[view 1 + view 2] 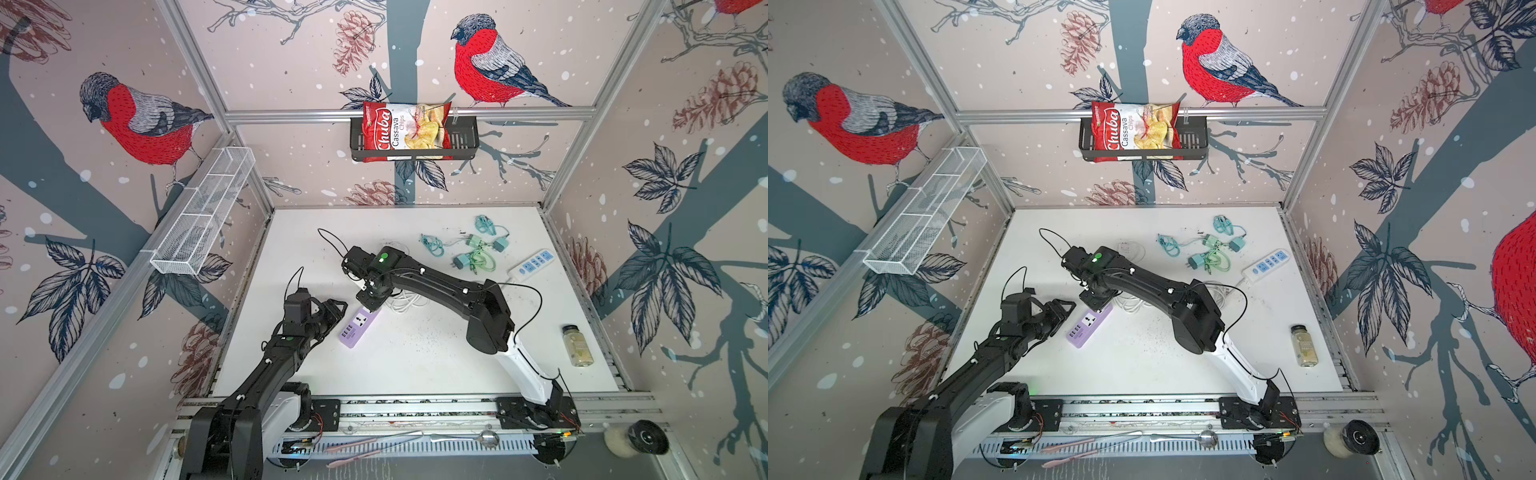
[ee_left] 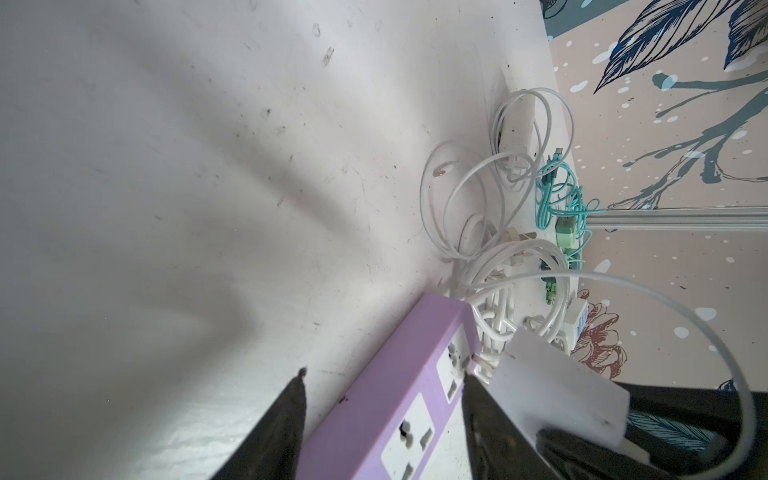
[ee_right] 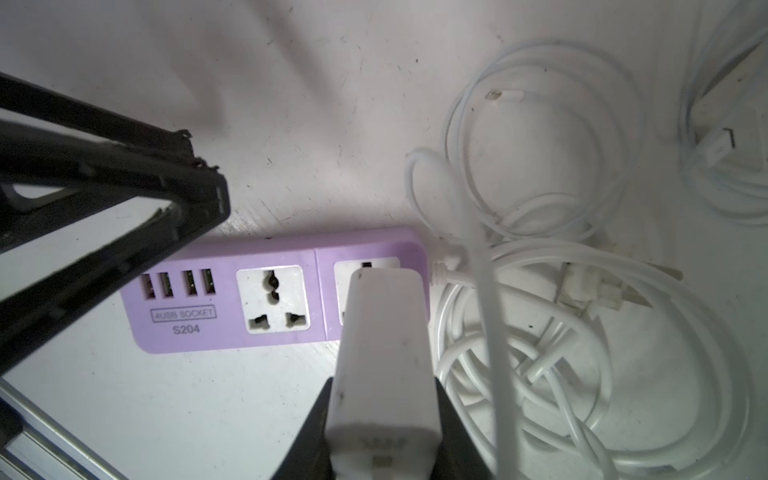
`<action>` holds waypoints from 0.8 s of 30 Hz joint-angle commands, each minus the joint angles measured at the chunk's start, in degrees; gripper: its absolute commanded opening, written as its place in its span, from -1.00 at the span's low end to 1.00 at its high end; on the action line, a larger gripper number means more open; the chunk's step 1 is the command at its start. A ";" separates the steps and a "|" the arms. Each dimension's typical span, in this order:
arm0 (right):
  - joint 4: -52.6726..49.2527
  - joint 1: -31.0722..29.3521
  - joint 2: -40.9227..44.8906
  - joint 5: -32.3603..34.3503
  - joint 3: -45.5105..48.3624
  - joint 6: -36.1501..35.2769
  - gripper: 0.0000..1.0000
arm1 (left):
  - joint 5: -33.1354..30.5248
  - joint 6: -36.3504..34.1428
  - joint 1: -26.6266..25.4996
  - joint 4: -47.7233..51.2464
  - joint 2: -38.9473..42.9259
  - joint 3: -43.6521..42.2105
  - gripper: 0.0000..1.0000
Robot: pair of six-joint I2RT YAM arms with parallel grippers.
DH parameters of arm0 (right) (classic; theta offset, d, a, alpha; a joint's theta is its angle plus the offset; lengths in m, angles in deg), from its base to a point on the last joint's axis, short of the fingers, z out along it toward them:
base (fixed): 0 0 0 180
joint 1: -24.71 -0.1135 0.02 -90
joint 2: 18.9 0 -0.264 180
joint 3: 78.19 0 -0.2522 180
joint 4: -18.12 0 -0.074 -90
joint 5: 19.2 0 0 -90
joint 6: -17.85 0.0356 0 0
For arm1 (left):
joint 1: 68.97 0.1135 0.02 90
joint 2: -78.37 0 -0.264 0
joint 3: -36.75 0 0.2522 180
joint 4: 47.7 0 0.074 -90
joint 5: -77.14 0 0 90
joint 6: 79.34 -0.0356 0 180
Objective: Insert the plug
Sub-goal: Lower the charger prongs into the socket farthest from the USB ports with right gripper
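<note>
In both top views the right gripper (image 1: 370, 305) (image 1: 1096, 305) points down at one end of the purple power strip (image 1: 357, 328) (image 1: 1084, 330), with the left gripper (image 1: 337, 308) (image 1: 1066, 309) just beside it.

In the left wrist view the left gripper's jaws stand apart with the strip between them.

In the right wrist view the right gripper is clamped on the white plug (image 3: 384, 353), which sits over the strip's end socket.

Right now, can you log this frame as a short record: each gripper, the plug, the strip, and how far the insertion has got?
left gripper: open, jaws either side of the purple power strip
right gripper: shut on the white adapter
adapter position: tilted over the end socket, beside the strip's cord exit
middle socket: free
insertion: looks not seated yet; the adapter body stands off the strip face in the left wrist view
</note>
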 commanded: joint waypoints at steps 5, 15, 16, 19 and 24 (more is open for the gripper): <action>-0.66 -1.02 0.30 -0.57 0.30 0.49 -1.00 | 0.22 -0.60 -0.12 -0.89 0.05 -0.07 0.20; -0.97 -1.10 -0.76 -0.58 1.03 1.37 -1.00 | 0.42 -0.86 -0.12 -1.27 0.09 -0.50 0.20; -1.01 -1.09 -0.74 -0.37 1.33 1.35 -1.00 | 0.57 -0.86 -0.12 -1.40 0.05 -0.50 0.20; -1.10 -0.69 -0.62 -0.04 2.12 1.44 -1.00 | 0.71 -0.77 -0.12 -1.95 -0.21 -0.42 0.19; -0.95 -0.15 0.55 0.32 2.69 1.46 -1.00 | 0.76 -0.94 -0.12 -2.30 -0.44 -0.51 0.19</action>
